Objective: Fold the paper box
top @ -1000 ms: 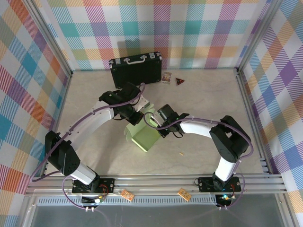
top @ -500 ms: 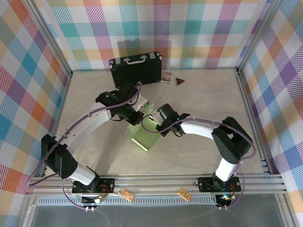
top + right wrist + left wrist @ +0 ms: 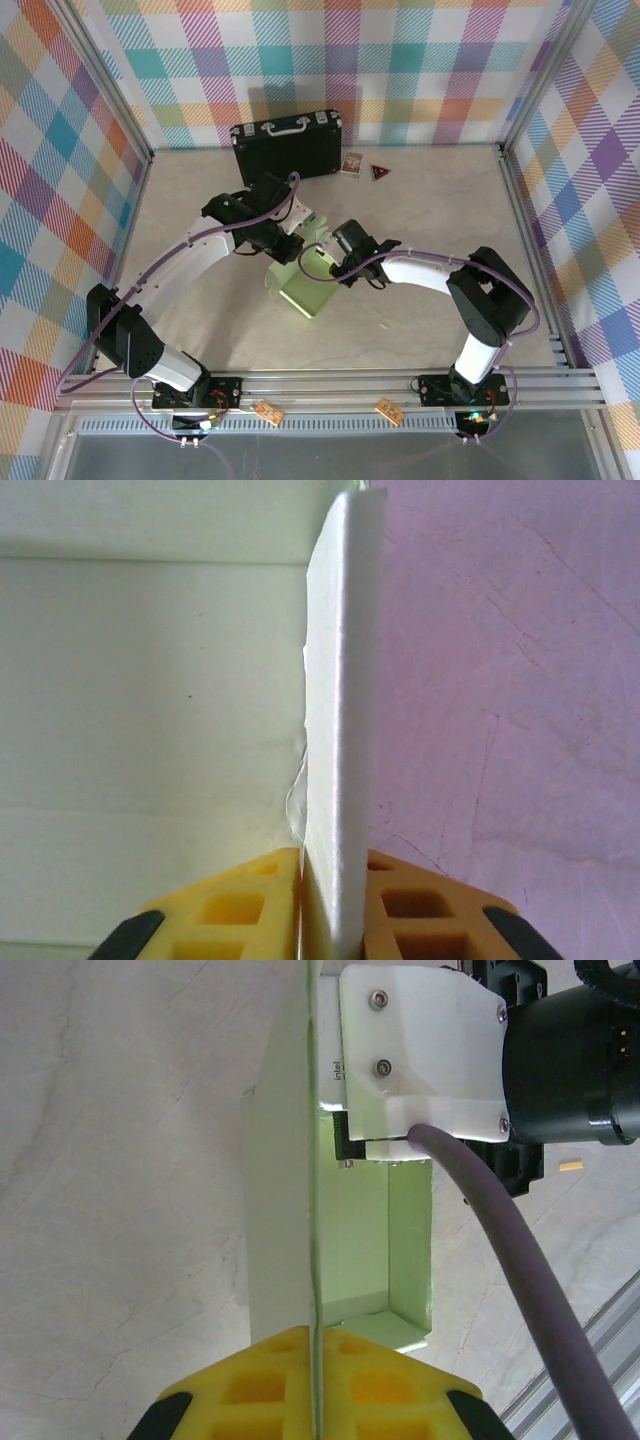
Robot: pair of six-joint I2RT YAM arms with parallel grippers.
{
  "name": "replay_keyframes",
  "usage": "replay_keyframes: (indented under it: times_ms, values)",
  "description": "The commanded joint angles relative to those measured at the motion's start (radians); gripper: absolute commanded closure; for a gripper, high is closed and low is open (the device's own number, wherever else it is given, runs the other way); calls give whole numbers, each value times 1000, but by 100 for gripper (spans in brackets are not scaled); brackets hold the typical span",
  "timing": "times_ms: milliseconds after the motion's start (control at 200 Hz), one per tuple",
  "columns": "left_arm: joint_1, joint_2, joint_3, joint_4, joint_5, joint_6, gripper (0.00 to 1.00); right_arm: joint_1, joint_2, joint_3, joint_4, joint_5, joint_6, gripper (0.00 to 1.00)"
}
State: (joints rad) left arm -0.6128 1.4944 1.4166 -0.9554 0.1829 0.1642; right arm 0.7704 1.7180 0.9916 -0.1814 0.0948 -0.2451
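Observation:
The paper box [image 3: 300, 293], pale green card, stands partly formed in the middle of the table with its walls raised. My left gripper [image 3: 284, 249] reaches it from the back left and my right gripper [image 3: 322, 264] from the right. In the left wrist view the yellow fingertips [image 3: 262, 1385] of the left gripper [image 3: 316, 1360] are shut on a thin upright wall of the box [image 3: 375, 1240]. The right wrist's white housing [image 3: 420, 1050] sits over the box's far end. In the right wrist view the right gripper [image 3: 335, 890] clamps a thicker, doubled wall [image 3: 340, 680].
A black case [image 3: 288, 146] with a metal handle stands against the back wall. Beside it lie a small card packet [image 3: 351, 163] and a red triangle [image 3: 380, 172]. A tiny yellowish scrap [image 3: 383, 325] lies front right. An aluminium rail [image 3: 320, 385] runs along the near edge.
Over the last second both grippers and the box shifted slightly and the left arm's elbow swung a little outward. In the last half second almost nothing moved.

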Motion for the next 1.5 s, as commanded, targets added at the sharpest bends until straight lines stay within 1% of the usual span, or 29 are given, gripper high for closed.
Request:
replay_keyframes:
  times_ms: [0,115,240,335,455,575,660,725,840,980,1180,1255,1315,1370,1410,1495]
  values:
    - [-6,-24,32,32,24,12,95,10,-8,5,-19,-8,-5,81]
    - [-7,-17,33,24,15,21,94,10,-25,7,-19,-31,5,78]
    - [-7,-11,36,8,-8,37,95,9,-58,1,-9,-64,19,68]
    - [-6,-12,39,-1,-22,44,95,4,-87,-6,-3,-94,30,57]
    - [-7,-18,36,-3,-22,53,95,-4,-127,-13,2,-137,48,48]
    - [-6,-24,33,-2,-21,61,95,-21,-164,-26,11,-169,66,43]
    - [-6,-29,33,-2,-17,61,95,-43,-170,-30,13,-191,79,43]
    - [-7,-35,30,0,-9,61,95,-57,-151,-20,0,-193,85,45]
    - [-6,-44,25,7,0,60,95,-75,-109,-3,-4,-224,93,54]
    - [-6,-48,24,13,0,56,95,-77,-61,13,12,-256,98,59]
    - [-7,-44,16,17,7,60,95,-77,-5,36,57,-231,114,83]
    - [-7,-37,15,14,2,63,95,-77,9,43,68,-240,127,87]
    - [-6,-30,16,10,-2,63,95,-77,17,44,76,-233,139,92]
    - [-7,-23,18,6,-11,62,95,-77,21,44,80,-207,139,94]
    - [-7,-19,17,6,-14,61,95,-77,26,44,76,-187,176,96]
    - [-7,-15,15,7,-7,60,95,-77,26,39,84,-176,183,97]
